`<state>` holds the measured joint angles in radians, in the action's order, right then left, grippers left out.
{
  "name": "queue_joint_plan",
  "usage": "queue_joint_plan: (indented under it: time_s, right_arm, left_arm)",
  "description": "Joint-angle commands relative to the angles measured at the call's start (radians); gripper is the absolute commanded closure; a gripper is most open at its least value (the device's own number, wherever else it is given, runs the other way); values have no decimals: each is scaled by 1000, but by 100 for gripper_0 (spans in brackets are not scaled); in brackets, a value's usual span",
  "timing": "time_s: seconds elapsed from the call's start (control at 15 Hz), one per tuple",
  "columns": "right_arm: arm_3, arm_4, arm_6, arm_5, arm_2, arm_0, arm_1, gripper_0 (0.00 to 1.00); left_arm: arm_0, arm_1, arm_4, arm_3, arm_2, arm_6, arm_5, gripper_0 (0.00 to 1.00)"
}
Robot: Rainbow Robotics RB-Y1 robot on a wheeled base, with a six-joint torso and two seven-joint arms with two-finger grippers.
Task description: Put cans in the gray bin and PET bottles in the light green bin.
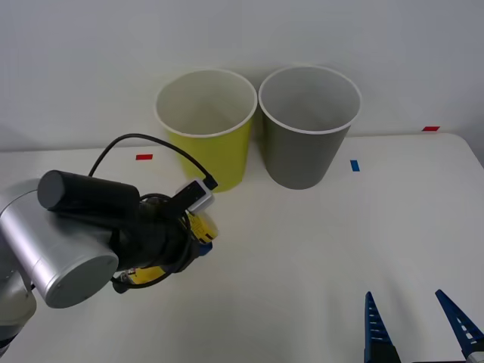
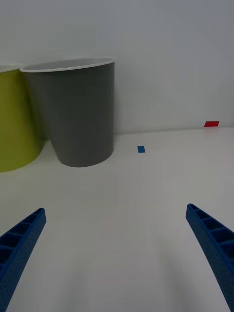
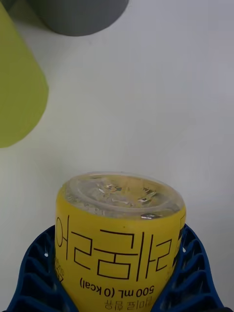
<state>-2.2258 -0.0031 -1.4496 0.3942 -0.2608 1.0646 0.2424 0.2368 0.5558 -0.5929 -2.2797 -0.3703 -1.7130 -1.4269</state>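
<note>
My left gripper [image 1: 198, 236] is shut on the PET bottle [image 3: 119, 239], and its blue fingers [image 3: 39, 273] hug both sides of the yellow label. The bottle's clear base points away from the wrist. In the front view the PET bottle [image 1: 200, 224] sits just in front of the light green bin [image 1: 219, 155], low over the table. The gray bin [image 1: 302, 155] stands right of the green one, both upright against the wall. My right gripper [image 1: 420, 321] hangs open near the table's front right, well short of the gray bin [image 2: 80, 117]. Cans are out of view.
Small tape marks lie on the white table: a red mark [image 1: 144, 157] left of the bins, a blue mark [image 1: 354, 165] right of the gray bin, and another red mark [image 1: 430, 128] at the far right. A wall rises right behind the bins.
</note>
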Motion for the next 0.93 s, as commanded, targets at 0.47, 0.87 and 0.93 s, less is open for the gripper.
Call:
queue_joint_plan:
  time_s: [0.47,0.87,0.93]
  right_arm:
    - [0,0,0,0,0,0,0,0]
    - [0,0,0,0,0,0,0,0]
    - [0,0,0,0,0,0,0,0]
  left_arm:
    - [-27,-43,-254,-167,277,-28,51,100]
    - [-33,-36,-386,-258,438,-40,75,100]
    - [-33,-39,-432,-259,479,-42,85,100]
